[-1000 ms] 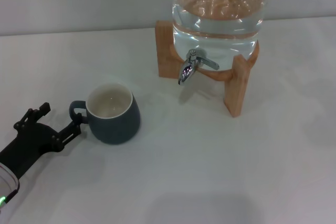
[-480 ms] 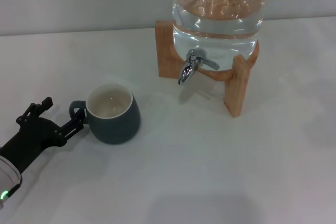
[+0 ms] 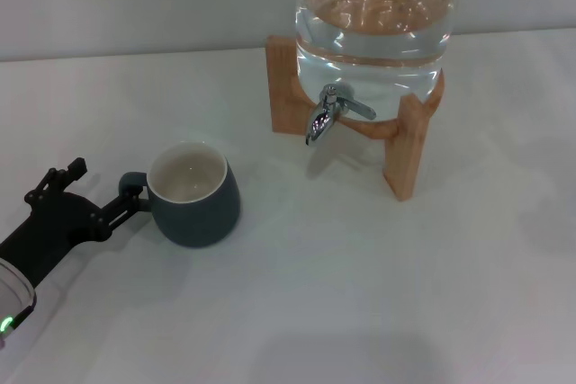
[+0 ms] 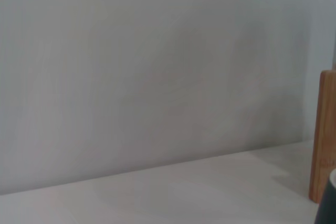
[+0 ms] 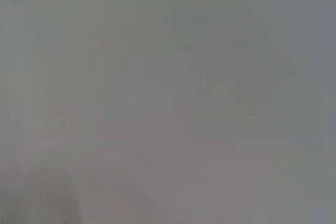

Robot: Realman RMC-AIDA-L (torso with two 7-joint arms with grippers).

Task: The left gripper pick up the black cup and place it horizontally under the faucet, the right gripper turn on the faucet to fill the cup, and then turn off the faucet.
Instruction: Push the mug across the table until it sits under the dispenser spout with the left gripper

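The black cup [image 3: 195, 195] stands upright on the white table [image 3: 360, 294], its cream inside showing and its small handle [image 3: 131, 184] pointing left. My left gripper [image 3: 103, 184] lies low at the left with its fingers spread open. One fingertip [image 3: 133, 199] is right at the handle; the other [image 3: 76, 168] stays well clear. The chrome faucet [image 3: 325, 117] sticks out of the glass jar [image 3: 373, 15] to the cup's upper right. A sliver of the cup [image 4: 328, 203] shows in the left wrist view. My right gripper is out of view.
The water-filled jar rests on a wooden stand [image 3: 407, 146], whose leg [image 4: 325, 135] also shows in the left wrist view. A grey wall runs behind the table. The right wrist view shows only plain grey.
My left gripper has crept toward the cup, and its nearer fingertip has come up to the handle. The cup and faucet have not moved.
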